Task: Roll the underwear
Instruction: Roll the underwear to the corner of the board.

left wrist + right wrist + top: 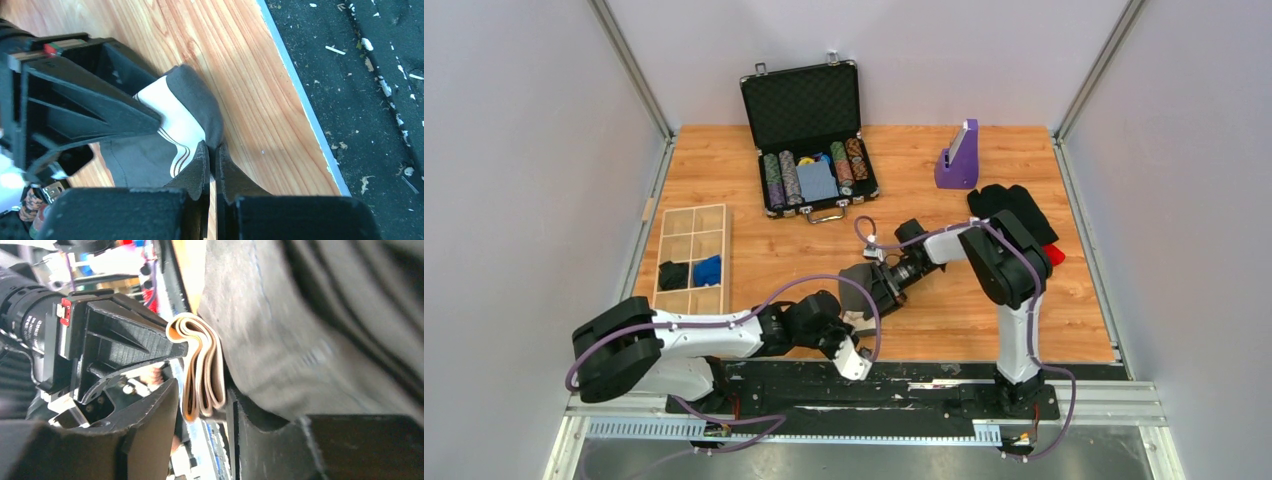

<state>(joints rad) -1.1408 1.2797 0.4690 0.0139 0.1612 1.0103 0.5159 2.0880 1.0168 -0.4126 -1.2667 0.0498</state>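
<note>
**Underwear Held Between Both Grippers at the Near Edge**

We find the underwear [197, 97], a dark charcoal-grey cloth with a white striped waistband [172, 127], near the front edge of the wooden surface [1064, 320], roughly at its middle. It is bunched between the two arms. We cannot tell whether its underside touches the wood.

The left gripper [214, 150] has its fingers drawn almost together, and a fold of the grey cloth is pinched in the narrow slit between them.

The right gripper [202, 400] reaches in from the right. In its own wrist view the waistband is folded into several layers and stands between the two fingers, which are set narrow about it. The band lies against the right-hand finger. The grey body of the garment spreads out beyond it, blurred by closeness. The two grippers meet tip to tip on the garment.

Elsewhere on the surface:
- An open black poker-chip case [809, 140] stands at the far side, with rows of chips inside.
- A purple stand [959, 158] is to the right of the case.
- A wooden compartment tray [727, 250] lies at the left, with a black item [673, 274] and a blue item [707, 269] in adjacent compartments.
- A jet-black garment [1009, 203] and a bright red garment [1054, 254] lie at the right, partly hidden by the right arm.
</note>
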